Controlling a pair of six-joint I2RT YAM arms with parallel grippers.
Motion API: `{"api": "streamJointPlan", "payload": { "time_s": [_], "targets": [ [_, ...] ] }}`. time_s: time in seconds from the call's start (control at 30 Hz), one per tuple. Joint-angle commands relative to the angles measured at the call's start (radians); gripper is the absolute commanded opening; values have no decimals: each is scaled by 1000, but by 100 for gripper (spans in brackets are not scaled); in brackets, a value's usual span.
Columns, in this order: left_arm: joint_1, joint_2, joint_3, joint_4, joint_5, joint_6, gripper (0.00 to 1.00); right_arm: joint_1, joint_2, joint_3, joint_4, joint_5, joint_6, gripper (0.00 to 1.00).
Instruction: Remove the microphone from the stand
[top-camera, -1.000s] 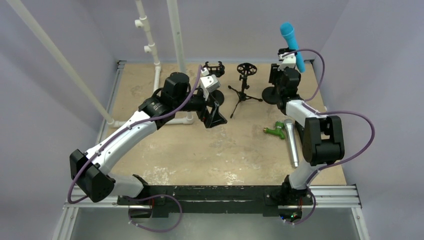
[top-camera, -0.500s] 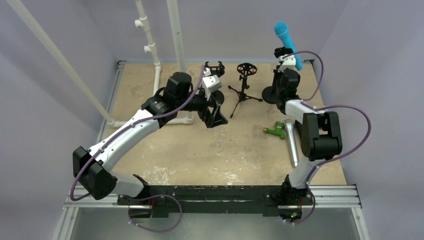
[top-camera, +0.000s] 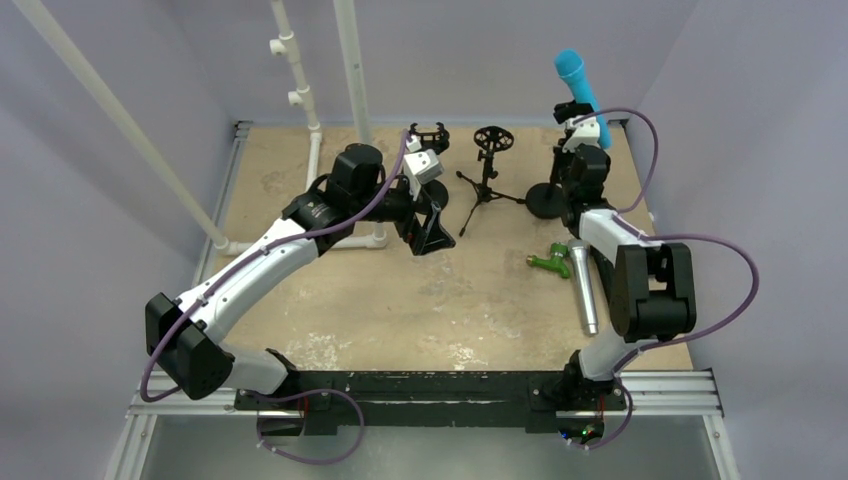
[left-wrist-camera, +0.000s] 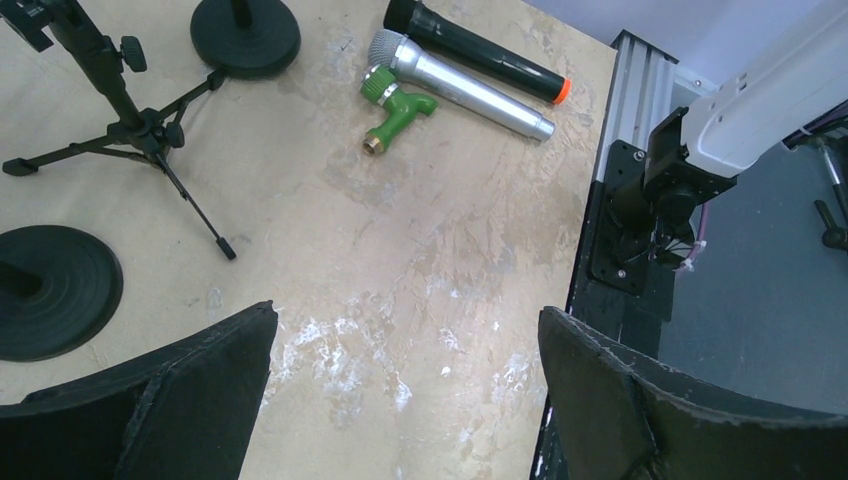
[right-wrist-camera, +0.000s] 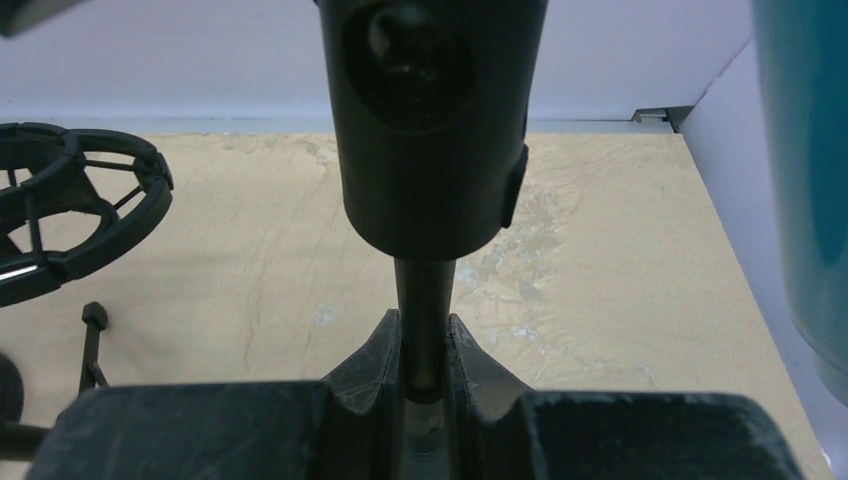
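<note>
I see the right gripper (right-wrist-camera: 424, 345) clamped on the thin stand pole (right-wrist-camera: 424, 290), just under the black mic clip (right-wrist-camera: 430, 120). The blue microphone (top-camera: 582, 88) sits tilted in that clip, above and right of the fingers. Left gripper (left-wrist-camera: 405, 390) has its jaws wide apart and holds nothing, over the table (left-wrist-camera: 400, 250).

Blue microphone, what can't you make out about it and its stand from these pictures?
- Right wrist: the blue microphone is cut off by the right edge, so only a teal strip shows.
- Right wrist: the base of the stand is hidden below the right gripper, which is shut on its pole.
</note>
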Motion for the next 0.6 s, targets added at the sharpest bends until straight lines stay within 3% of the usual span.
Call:
{"api": "streamJointPlan", "payload": {
  "time_s": [0.0,0.27,0.57],
  "targets": [
    [8,-44,10,41,21,-13,100,-1,-118,-4,83,-36,-14,0],
    [8,-71,9,40,15,-9,100,-2,-254,-12,-2,-84,-28,0],
    [14,-107,29,13,-13,5,100,-2,-437,19,-288,-243,7,0]
  ]
}}
